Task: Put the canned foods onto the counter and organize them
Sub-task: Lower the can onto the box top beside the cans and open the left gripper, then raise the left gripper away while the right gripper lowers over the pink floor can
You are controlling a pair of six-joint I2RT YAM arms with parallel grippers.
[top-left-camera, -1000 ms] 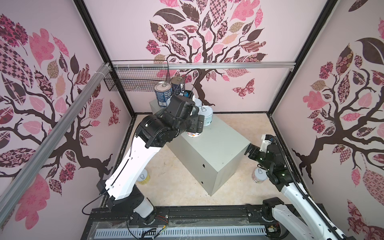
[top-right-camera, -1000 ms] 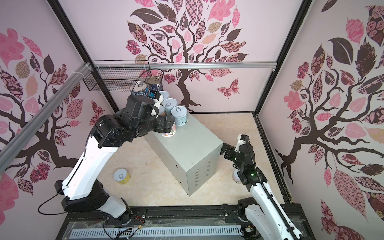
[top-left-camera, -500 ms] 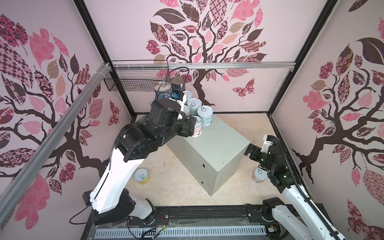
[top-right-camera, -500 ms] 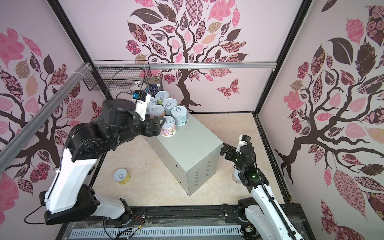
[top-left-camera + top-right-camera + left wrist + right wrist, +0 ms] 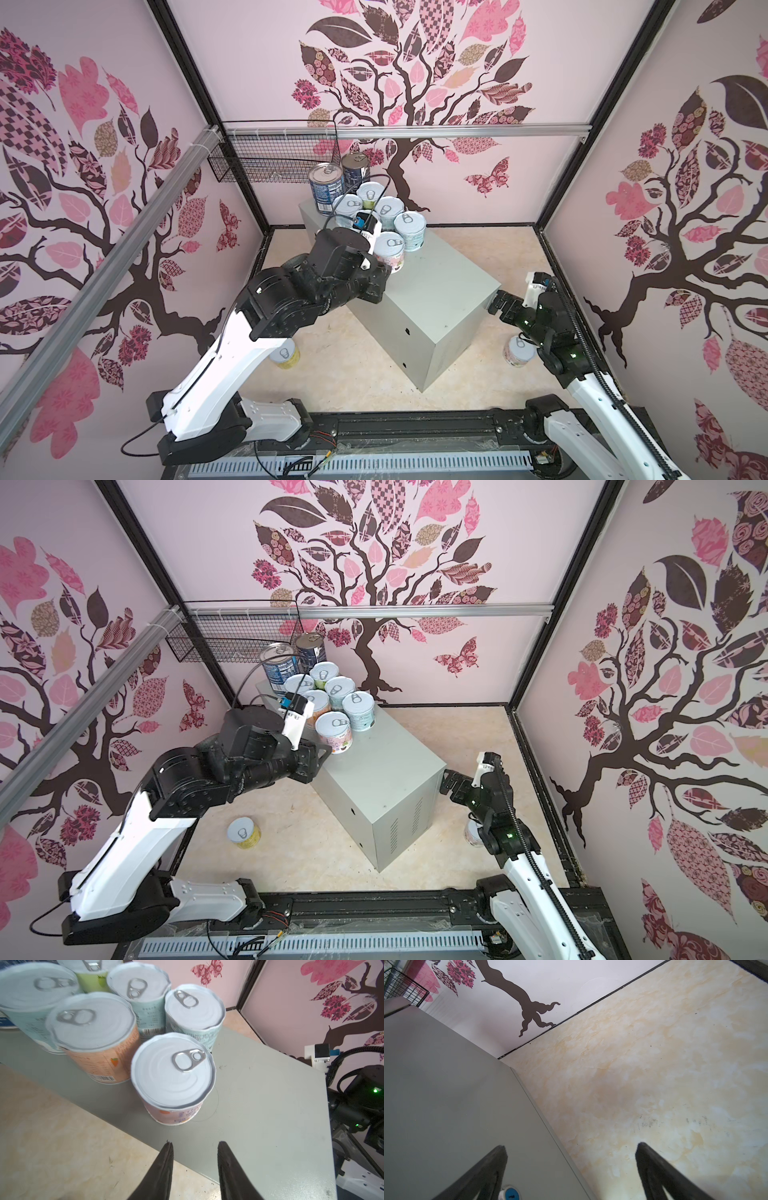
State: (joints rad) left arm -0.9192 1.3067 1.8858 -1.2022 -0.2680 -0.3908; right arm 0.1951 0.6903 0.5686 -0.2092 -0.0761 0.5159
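Observation:
The grey-green counter [image 5: 436, 299] [image 5: 382, 779] carries several canned foods at its far end: two tall dark-blue cans [image 5: 326, 187] and several short white-lidded ones. The nearest, a pink can [image 5: 390, 249] [image 5: 172, 1076], stands upright and free. My left gripper [image 5: 379, 286] [image 5: 195, 1142] hovers at the counter's left edge just short of the pink can, its jaws drawn narrow but apart, with nothing between them. A yellow can [image 5: 285, 355] stands on the floor at the left. Another can [image 5: 517, 351] stands on the floor at the right, under my right arm. My right gripper [image 5: 496, 303] [image 5: 571, 1147] stands wide open and empty at the counter's right edge.
A black wire basket [image 5: 266, 162] hangs on the back-left rail, close behind the tall cans. Patterned walls close in the cell on three sides. The near half of the counter top [image 5: 259, 1115] is bare, with beige floor [image 5: 654, 1084] around the box.
My left gripper has drawn back from the pink can toward the counter's left edge, and its jaws have narrowed. The pink can stays standing on the counter. The right arm has barely moved.

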